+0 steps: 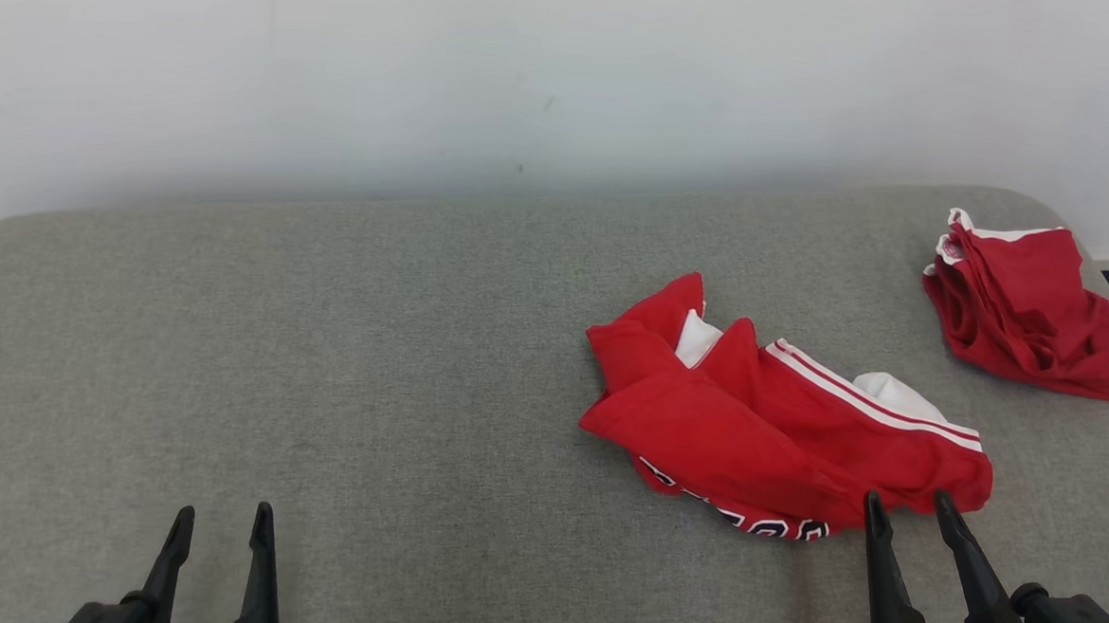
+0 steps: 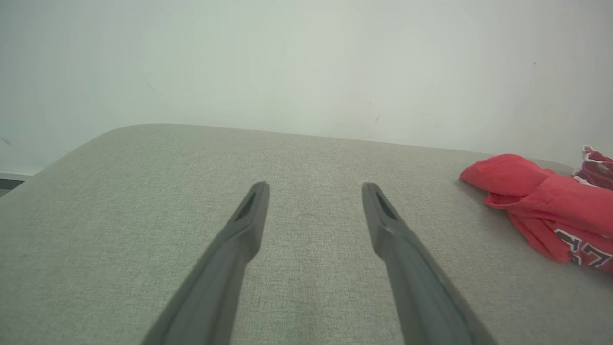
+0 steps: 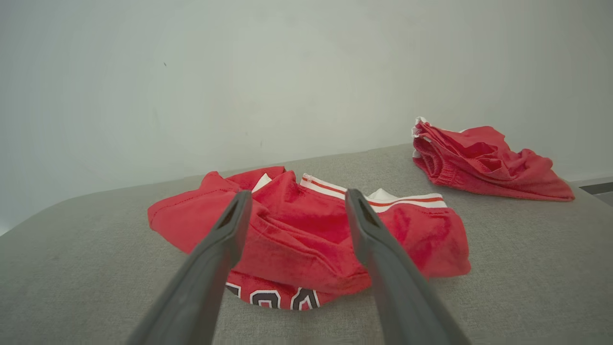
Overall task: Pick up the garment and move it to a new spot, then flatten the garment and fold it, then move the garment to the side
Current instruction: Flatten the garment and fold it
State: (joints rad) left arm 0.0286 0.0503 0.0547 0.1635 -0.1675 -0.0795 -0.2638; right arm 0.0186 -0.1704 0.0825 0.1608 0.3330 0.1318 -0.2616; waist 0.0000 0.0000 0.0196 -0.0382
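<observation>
Red cloth with white sleeves, the garment (image 1: 757,427) lies crumpled in a low heap on the grey woven counter (image 1: 325,337), right of the middle and well short of the far edge. A red-and-white striped band runs across its upper fold, and a white sleeve shows behind that band. The right tool (image 1: 908,501) stands at the garment's near hem, its two dark fingers spread apart with nothing clamped between them. In the head view the tips just overlap the red edge, but whether they touch the cloth cannot be told. In the right wrist view the garment (image 3: 306,239) sits between and beyond the spread fingers of the right tool (image 3: 298,194). The dark, white-outlined lettering curls under the near fold, so only a few characters peek out and cannot be read. The left tool (image 1: 224,511) is well apart from the garment, over bare counter at the lower left, its fingers also wide apart and empty; in its own wrist view the left tool (image 2: 314,185) points across the counter while the garment (image 2: 550,201) is cut off by the right edge. Another bunched red garment (image 1: 1029,308) with white edging rests near the far right corner, apart from the first, against a pale wall (image 1: 529,63).
</observation>
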